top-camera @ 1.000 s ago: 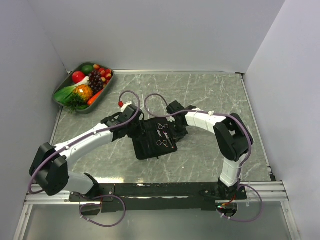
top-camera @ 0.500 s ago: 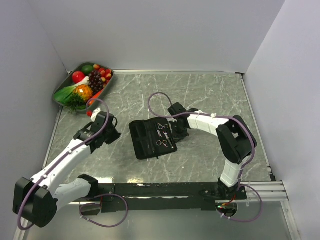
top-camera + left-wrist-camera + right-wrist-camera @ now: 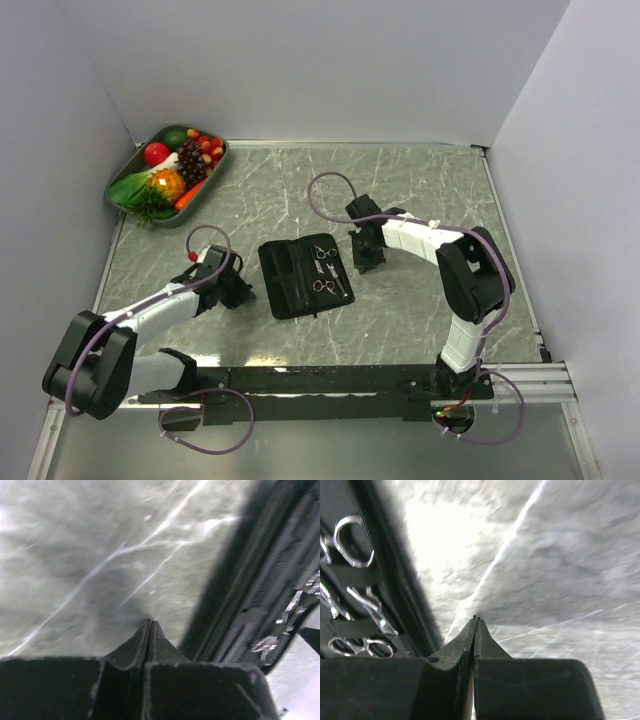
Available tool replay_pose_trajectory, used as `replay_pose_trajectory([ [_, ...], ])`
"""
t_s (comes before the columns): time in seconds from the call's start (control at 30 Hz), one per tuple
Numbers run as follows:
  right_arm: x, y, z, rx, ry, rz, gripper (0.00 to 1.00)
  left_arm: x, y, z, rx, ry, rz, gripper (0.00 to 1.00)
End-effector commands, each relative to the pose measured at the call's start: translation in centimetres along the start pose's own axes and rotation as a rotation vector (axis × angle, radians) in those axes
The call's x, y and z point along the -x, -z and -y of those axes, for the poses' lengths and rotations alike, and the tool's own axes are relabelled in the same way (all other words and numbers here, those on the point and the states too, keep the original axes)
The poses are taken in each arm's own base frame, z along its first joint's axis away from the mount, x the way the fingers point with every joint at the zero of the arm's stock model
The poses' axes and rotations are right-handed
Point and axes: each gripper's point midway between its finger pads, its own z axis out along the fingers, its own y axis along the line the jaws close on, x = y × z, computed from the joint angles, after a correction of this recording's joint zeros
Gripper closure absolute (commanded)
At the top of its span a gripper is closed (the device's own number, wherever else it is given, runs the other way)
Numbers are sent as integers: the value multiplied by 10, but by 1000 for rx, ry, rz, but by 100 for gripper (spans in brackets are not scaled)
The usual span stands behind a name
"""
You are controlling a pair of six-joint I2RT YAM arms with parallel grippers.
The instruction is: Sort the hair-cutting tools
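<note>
A black fabric pouch (image 3: 302, 277) lies open at the middle of the marble table. Two small silver scissors lie in its right half, one farther back (image 3: 324, 254) and one nearer (image 3: 328, 287); they also show in the right wrist view (image 3: 350, 550). Two slim black bars (image 3: 285, 272) lie in its left half, hard to make out. My left gripper (image 3: 240, 291) is shut and empty, low over the table just left of the pouch. My right gripper (image 3: 366, 262) is shut and empty, just right of the pouch.
A grey tray (image 3: 128, 172) of toy fruit and vegetables stands at the back left corner. White walls close the table on the left, back and right. The arms' base rail runs along the near edge.
My left arm has drawn back from the pouch, swung out to the left and come back to just left of it. My right gripper has pulled a little right off the pouch's edge.
</note>
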Motion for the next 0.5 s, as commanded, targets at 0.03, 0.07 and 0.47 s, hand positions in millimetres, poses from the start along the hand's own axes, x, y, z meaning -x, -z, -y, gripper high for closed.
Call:
replay_pose_trajectory([
  [0.03,22,1,4,-1,-1,39,100,2,-10,34,-161,75,-13,99],
  [0.07,19,-1,5,5,-8,31,100,-4,-15,27,-142,80,-33,99],
  [0.47,3,-24,-54,368,50,-40,100,-4,-21,55,-318,49,-34,99],
])
